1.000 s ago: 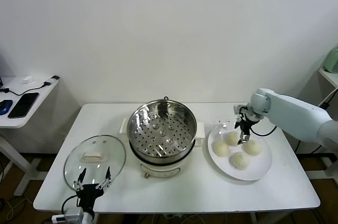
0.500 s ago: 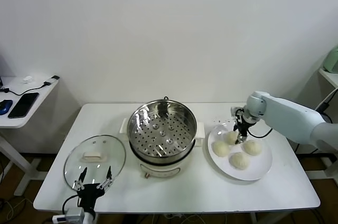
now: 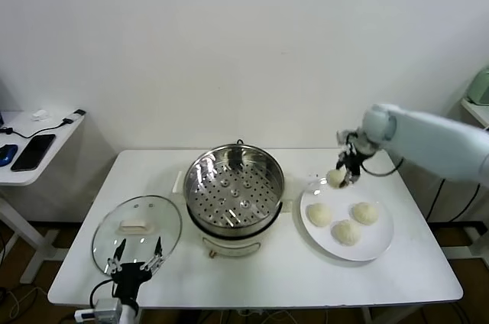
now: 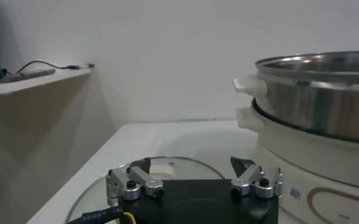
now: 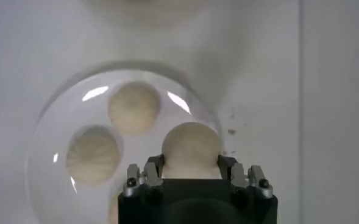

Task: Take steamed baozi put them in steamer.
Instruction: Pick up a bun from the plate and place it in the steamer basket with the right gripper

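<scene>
My right gripper (image 3: 341, 176) is shut on one cream-white baozi (image 3: 335, 178) and holds it in the air above the far left edge of the white plate (image 3: 378, 239). The held baozi (image 5: 190, 150) sits between the jaws in the right wrist view. Three more baozi (image 3: 318, 215) lie on the plate; two show plainly at left in the right wrist view (image 5: 134, 108). The steel steamer (image 3: 234, 186) stands at the table's middle, its perforated tray bare. My left gripper (image 3: 135, 260) is open and idle at the front left, by the glass lid.
The glass lid (image 3: 137, 228) with a cream handle lies flat on the table, left of the steamer. A side table (image 3: 34, 148) with a phone stands at far left. The steamer's handle (image 4: 250, 86) and side show close in the left wrist view.
My right gripper closed on the plate's far-left baozi and lifted it up off the plate, slightly leftward. Three baozi stay on the plate. The left arm has not moved.
</scene>
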You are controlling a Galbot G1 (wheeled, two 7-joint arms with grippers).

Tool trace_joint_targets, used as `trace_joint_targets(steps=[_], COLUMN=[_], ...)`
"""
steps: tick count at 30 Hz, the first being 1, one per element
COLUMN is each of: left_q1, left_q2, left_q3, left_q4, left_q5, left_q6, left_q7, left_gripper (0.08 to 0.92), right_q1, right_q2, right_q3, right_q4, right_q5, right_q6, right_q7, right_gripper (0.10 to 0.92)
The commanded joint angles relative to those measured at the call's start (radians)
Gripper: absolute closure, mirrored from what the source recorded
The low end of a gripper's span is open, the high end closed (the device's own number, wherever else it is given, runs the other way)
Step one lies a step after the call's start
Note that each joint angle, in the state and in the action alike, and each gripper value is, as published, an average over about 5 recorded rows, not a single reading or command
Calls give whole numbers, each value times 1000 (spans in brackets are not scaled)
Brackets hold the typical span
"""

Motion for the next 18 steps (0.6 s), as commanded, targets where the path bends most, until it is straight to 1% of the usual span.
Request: trace_joint_targets(steps=[1, 5, 8, 11, 13, 15, 18], left_q1=[1, 2, 5, 8, 12, 15, 18], left_q2=[6, 8, 8, 9, 9, 9, 7], left_q3=[1, 0, -6, -10, -10, -10, -10], left_q4=[-13, -21, -24, -26, -26, -27, -27], left_q5=[-1, 0, 0, 2, 4, 7, 12], left_q6=[4, 7, 10, 12, 11, 11, 10], left_q7=[-3, -2, -2, -2, -3, -3, -4], left_gripper=[177, 177, 177, 177, 177, 177, 177], right_q1=[405, 367, 301, 215, 152, 85, -22], right_q2=[147, 288, 365, 402, 415, 424, 444], right_q3=[-118, -81, -81, -74, -56, -23, 54], right_q4=[255, 264, 232, 189, 152, 96, -32], right_q5=[163, 110, 28, -83, -160, -253, -422], right_q6=[178, 347, 486, 624, 687, 739, 805], right_q7=[-38, -16, -28, -44, -41, -34, -6], right_gripper=[414, 414, 414, 414, 414, 414, 414])
